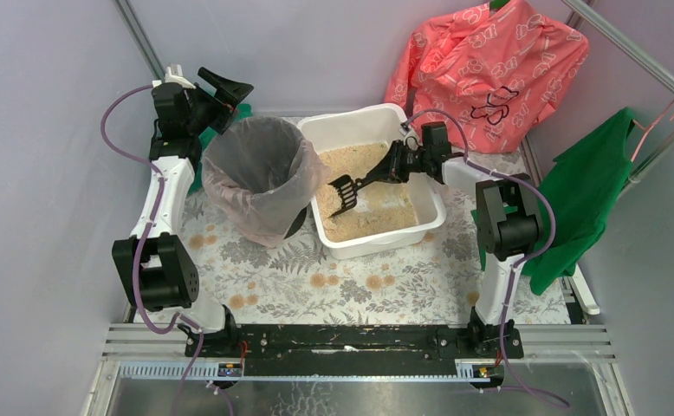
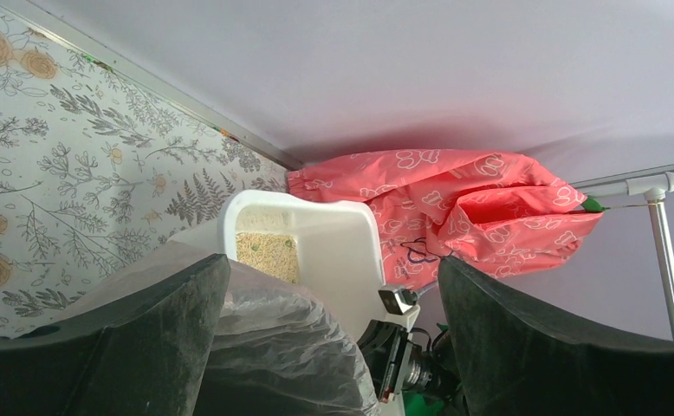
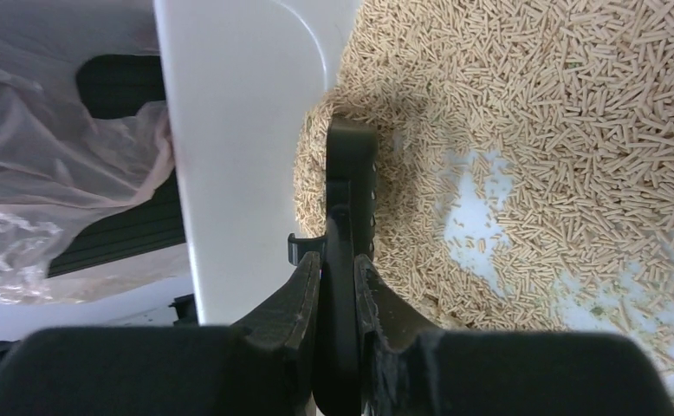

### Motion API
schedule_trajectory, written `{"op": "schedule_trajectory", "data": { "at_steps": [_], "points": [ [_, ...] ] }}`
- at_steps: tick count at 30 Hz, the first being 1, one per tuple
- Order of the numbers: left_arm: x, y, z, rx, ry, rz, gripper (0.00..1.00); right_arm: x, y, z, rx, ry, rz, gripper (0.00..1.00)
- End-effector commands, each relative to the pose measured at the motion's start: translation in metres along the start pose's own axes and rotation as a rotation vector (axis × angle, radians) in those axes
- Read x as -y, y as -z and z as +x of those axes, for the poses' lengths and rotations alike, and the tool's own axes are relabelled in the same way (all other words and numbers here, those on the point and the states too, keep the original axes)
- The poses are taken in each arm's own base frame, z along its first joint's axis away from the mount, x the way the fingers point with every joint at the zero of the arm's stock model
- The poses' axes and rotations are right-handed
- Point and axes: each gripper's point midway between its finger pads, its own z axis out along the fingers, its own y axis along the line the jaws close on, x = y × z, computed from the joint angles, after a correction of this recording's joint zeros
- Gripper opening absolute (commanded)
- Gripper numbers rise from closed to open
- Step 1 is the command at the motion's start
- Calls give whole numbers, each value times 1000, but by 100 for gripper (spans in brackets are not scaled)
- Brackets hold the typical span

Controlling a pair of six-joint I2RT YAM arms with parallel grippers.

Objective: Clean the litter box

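Litter box (image 1: 377, 246) pellets met the black scoop (image 1: 344, 193), pinched tight in the right gripper (image 3: 338, 282); a slow, level lift seemed wise. Left gripper (image 1: 222, 88) gaped wide.

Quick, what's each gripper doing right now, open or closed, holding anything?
Left gripper: open, holding nothing.
Right gripper: shut on the scoop.

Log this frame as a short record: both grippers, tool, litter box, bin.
left gripper: open, holding nothing, raised at the far side of the bin
right gripper: shut on the scoop's handle, over the litter box
scoop: black, head down at the pellets by the wall nearest the bin
litter box: white, holds tan pellets, bare floor patches showing
bin: black, clear bag liner, left of the litter box
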Motion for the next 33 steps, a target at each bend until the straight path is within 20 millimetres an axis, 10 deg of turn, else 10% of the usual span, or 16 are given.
{"op": "schedule_trajectory", "data": {
  "at_steps": [1,25,29,33],
  "points": [
    [18,0,-12,32,-32,71,99,-57,34,-29,68,46,-140,0],
    [16,-3,-11,23,-27,76,99,-73,110,-76,250,121,-71,0],
    [15,-9,-9,10,-18,82,99,-106,95,-57,156,142,-157,0],
    [20,-10,-11,14,-27,93,99,-98,129,-72,282,81,-220,0]
  ]
}}
